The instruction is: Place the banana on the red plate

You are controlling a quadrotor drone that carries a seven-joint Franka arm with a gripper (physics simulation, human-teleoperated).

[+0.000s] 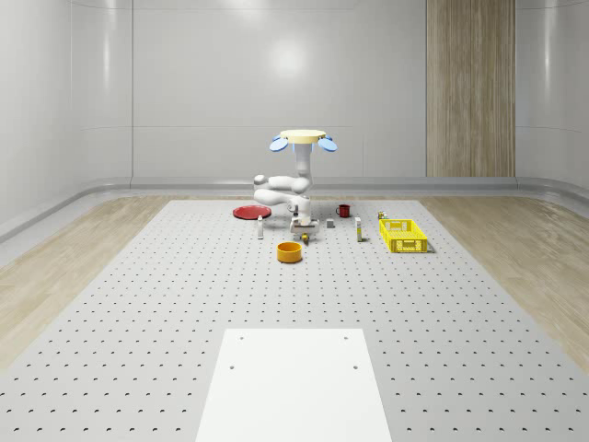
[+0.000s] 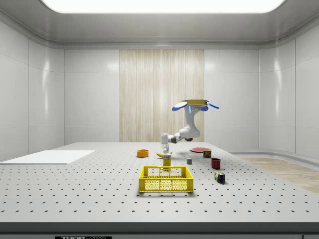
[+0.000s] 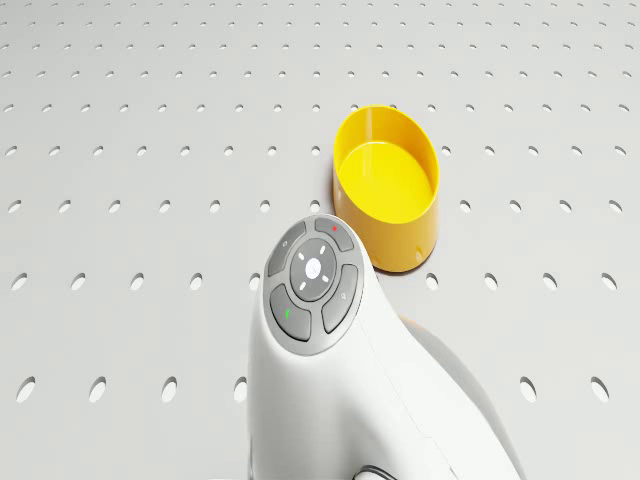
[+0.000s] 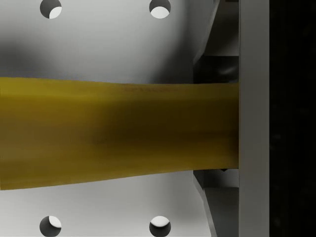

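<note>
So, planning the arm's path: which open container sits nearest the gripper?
The orange bowl, just in front of the gripper. The yellow basket and red mug sit farther off.

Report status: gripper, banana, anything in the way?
Drone hovering; gripper down at banana, finger touching it. Red plate waiting. Yellow bowl close by.

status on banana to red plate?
Nothing finished. The drone hovers over the perforated table, arm reaching down. In hand: the banana lies right against the hand in the wrist view, near the orange bowl. Left: carry it to the red plate, bare so far.
</note>
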